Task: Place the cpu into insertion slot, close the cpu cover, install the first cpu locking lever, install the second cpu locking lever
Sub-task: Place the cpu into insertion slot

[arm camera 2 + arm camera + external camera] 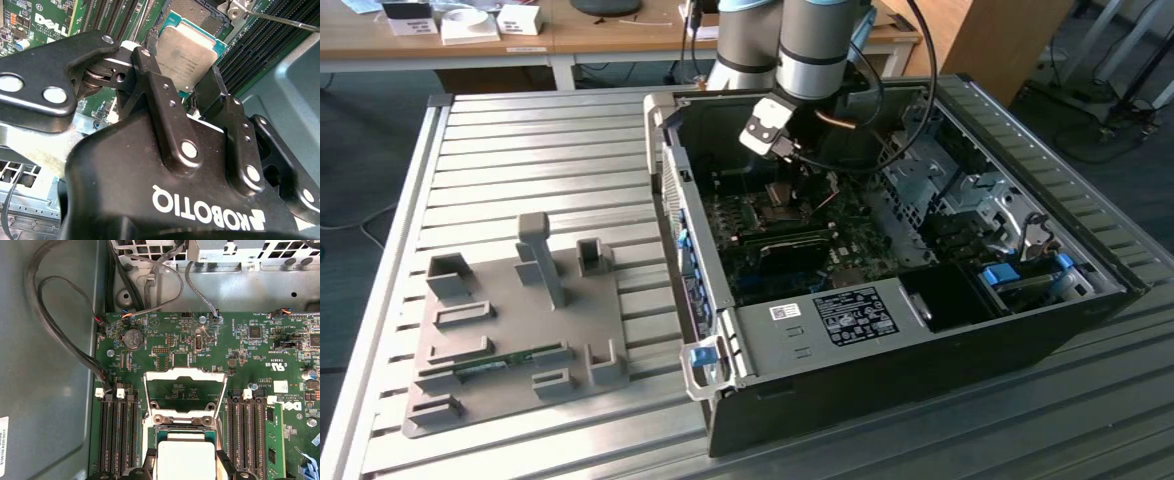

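A ribbed metal counter [520, 150] carries an open grey computer case [881, 370] holding a green motherboard [250, 355]. The first wrist view shows the thin silvery cpu cover [185, 374] hinged up. The second wrist view shows black jaws pinching the flat square cpu [187, 52] by its edges, just over the insertion slot [192, 12].

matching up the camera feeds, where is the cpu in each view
exterior view: too small to tell, at the gripper tip.
second wrist view: cpu between the fingers.
first wrist view: cpu beside the open cpu cover.
shared landmark: black memory slots.
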